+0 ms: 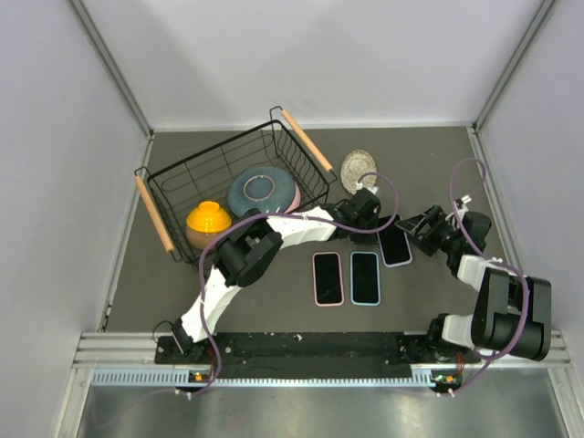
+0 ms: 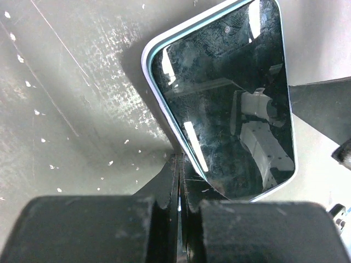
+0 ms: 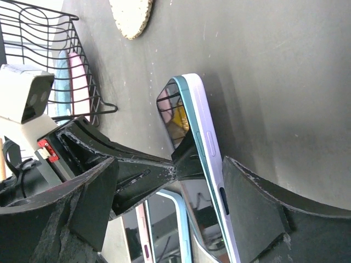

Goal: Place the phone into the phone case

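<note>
A phone (image 1: pixel 394 245) with a dark screen and teal edge sits in a lavender case on the dark table, right of centre. My left gripper (image 1: pixel 380 224) is shut, its tips touching the phone's near left edge in the left wrist view (image 2: pixel 181 159), where the screen (image 2: pixel 230 98) fills the right side. My right gripper (image 1: pixel 415 232) is open and straddles the phone (image 3: pixel 205 137) in the right wrist view (image 3: pixel 170 163). One right finger (image 3: pixel 258 203) is against the case's side. The other (image 3: pixel 93 203) stands well clear, beyond the left gripper's tips.
A pink-rimmed phone-shaped item (image 1: pixel 328 277) and a blue-rimmed one (image 1: pixel 364 277) lie side by side left of the phone. A black wire basket (image 1: pixel 208 148) at the back left holds an orange bowl (image 1: pixel 208 222) and a blue dish (image 1: pixel 263 190). A round coaster (image 1: pixel 358 170) lies behind the grippers.
</note>
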Tool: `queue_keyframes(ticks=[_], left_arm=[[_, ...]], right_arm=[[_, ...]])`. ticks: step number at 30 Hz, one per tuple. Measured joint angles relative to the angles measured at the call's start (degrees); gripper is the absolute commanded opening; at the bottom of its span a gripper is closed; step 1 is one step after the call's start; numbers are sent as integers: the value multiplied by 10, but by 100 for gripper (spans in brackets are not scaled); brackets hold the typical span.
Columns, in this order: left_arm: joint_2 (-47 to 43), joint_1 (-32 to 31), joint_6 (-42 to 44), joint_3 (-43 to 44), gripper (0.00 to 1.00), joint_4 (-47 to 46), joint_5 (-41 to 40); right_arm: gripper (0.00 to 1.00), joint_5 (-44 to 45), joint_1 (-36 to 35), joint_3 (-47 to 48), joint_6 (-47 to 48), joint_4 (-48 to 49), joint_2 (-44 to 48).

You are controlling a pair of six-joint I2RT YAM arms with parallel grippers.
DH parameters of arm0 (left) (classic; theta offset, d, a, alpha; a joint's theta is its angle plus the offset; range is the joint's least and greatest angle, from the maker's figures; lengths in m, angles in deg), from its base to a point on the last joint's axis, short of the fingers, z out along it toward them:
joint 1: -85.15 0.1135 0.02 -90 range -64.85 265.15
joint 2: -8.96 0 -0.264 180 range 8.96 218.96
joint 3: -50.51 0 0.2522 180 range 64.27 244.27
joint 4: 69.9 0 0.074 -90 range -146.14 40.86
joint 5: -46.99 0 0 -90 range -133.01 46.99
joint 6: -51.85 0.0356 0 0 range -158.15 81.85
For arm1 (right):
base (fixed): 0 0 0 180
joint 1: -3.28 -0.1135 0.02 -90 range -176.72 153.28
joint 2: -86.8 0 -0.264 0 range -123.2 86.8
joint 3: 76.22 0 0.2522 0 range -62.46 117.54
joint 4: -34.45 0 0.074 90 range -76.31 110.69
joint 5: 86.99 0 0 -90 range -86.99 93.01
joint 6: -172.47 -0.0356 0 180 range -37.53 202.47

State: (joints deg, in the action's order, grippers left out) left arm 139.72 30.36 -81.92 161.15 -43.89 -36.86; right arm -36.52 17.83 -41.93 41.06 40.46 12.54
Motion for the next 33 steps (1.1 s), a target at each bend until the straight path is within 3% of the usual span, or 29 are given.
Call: queue_keyframes(ticks=[13, 21, 28, 33], left_arm=[[0, 2, 4, 5, 0, 10, -7], [0, 4, 5, 6, 0, 15, -10], [0, -2, 4, 6, 0, 7, -9], [0, -5, 4, 6, 0, 7, -8]], right_arm=[[70, -4, 0, 1, 39, -39, -20], [70, -19, 3, -17, 16, 7, -20], [70, -101, -6, -28, -28, 23, -21], [67, -98, -6, -28, -17, -10, -21]])
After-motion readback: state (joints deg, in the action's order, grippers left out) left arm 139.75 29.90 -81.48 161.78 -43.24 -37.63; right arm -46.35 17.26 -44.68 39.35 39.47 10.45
